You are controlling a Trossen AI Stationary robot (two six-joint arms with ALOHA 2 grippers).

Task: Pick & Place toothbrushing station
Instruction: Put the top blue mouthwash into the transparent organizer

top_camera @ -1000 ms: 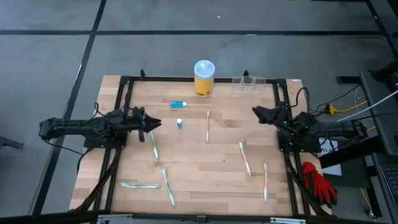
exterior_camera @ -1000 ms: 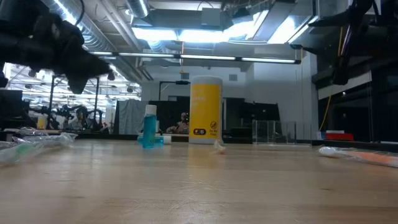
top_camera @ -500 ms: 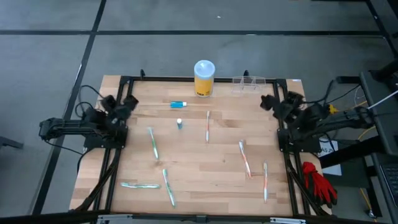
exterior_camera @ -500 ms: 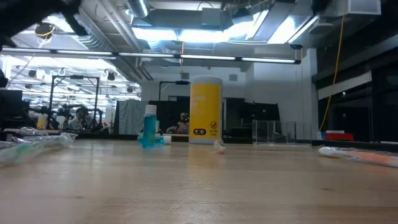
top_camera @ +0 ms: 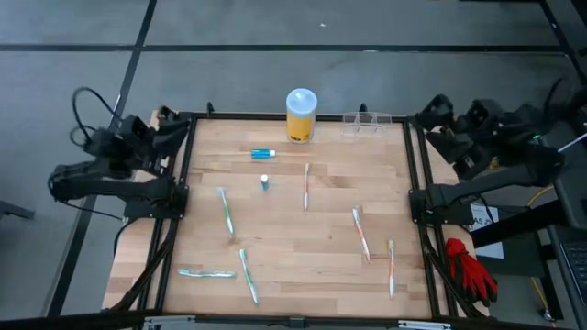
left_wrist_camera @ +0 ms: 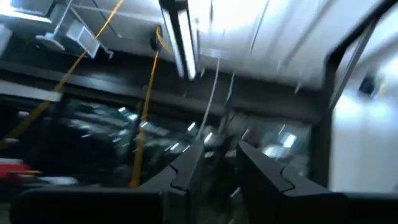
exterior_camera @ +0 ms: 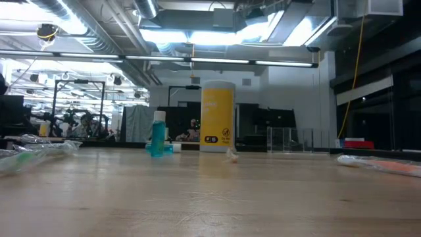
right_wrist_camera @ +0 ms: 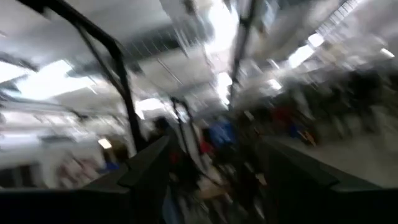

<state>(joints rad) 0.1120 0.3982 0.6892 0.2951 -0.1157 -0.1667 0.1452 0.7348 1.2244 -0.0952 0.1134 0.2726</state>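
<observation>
Toothbrushes lie scattered over the wooden table (top_camera: 293,229), seen from above. The clear plastic holder (top_camera: 366,123) stands at the table's far edge, at about one o'clock from the middle, just to the right of the yellow canister (top_camera: 301,116) with its white lid, which stands at twelve o'clock. The two are near each other but apart. From table height the holder (exterior_camera: 288,139) shows as a low see-through box right of the canister (exterior_camera: 217,117).

A small blue tube (top_camera: 263,154) lies at about eleven o'clock, and a little blue-and-white bottle (top_camera: 264,182) stands just below it, nearer the middle. An orange-and-white toothbrush (top_camera: 305,186) lies close to the centre. A green one (top_camera: 226,211) lies at nine o'clock, two more green ones (top_camera: 248,276) (top_camera: 206,272) at seven o'clock. Two orange ones (top_camera: 361,235) (top_camera: 392,268) lie at four to five o'clock.

Both arms are folded back off the table. The left gripper (top_camera: 168,129) sits raised at the table's ten o'clock corner, its fingers (left_wrist_camera: 186,168) standing a little apart with nothing between them. The right gripper (top_camera: 431,117) is lifted at the two o'clock corner, outside the frame, its fingers (right_wrist_camera: 146,165) spread wide and holding nothing. Both wrist views look up into the ceiling lights.

A red glove (top_camera: 470,268) lies beyond the table's right side, at about four o'clock.
</observation>
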